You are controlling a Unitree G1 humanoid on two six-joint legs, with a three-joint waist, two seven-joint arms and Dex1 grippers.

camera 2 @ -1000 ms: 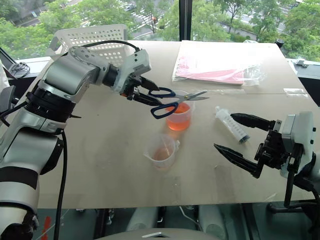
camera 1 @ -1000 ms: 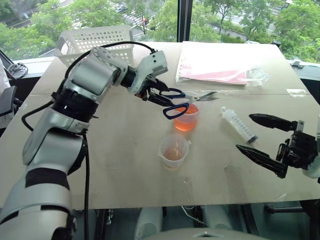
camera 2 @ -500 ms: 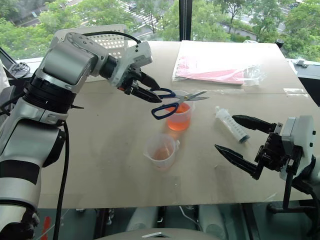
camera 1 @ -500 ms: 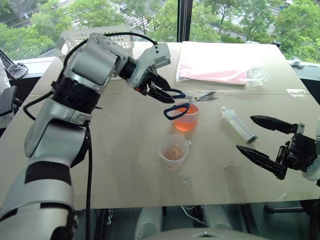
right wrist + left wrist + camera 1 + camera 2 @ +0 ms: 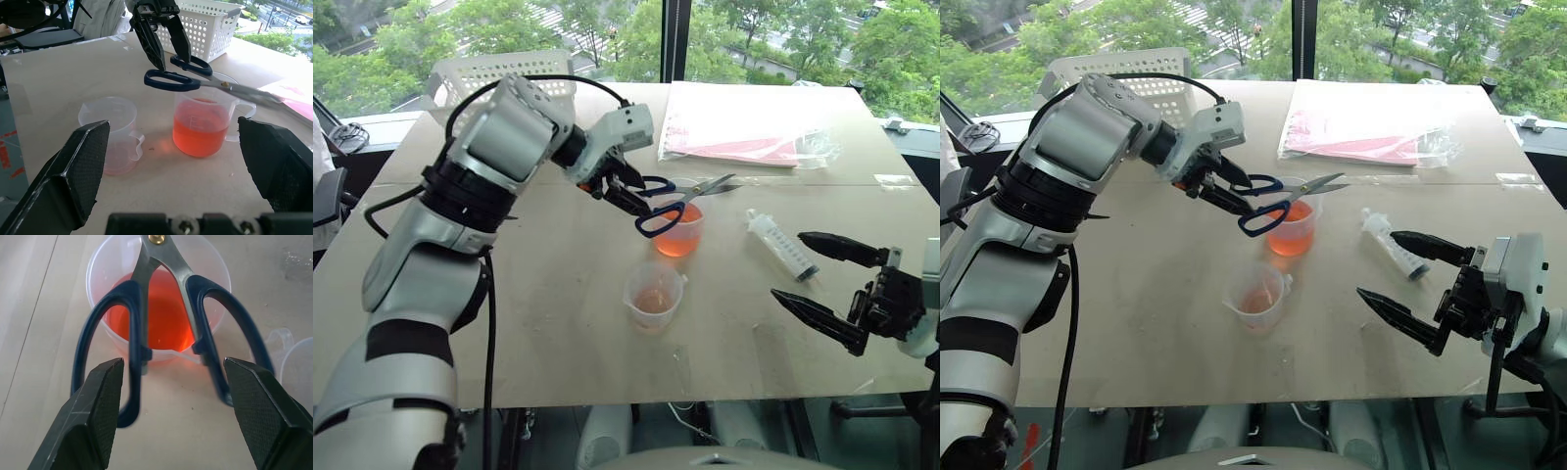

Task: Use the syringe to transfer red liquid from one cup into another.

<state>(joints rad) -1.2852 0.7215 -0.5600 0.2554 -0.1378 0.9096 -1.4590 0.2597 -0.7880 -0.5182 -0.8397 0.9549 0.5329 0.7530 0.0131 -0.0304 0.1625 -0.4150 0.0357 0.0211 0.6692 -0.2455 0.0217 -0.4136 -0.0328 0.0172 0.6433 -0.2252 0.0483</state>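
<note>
Count on the table (image 5: 558,323):

- Clear plastic cups, two: a taller cup (image 5: 679,231) holding deeper orange-red liquid (image 5: 161,316), and a shorter cup (image 5: 653,297) with a pouring lip and a paler tint.
- Syringe (image 5: 780,245), one, lying flat.
- Scissors (image 5: 677,200), one pair (blue handles, metal blades).
- White perforated basket (image 5: 499,80), one, at the far edge.
- Clear plastic bag (image 5: 744,122) with pink-red contents, one; how many sheets are inside cannot be told.
- Grippers, two: left gripper (image 5: 625,191) and right gripper (image 5: 811,275), two black fingers each.
</note>
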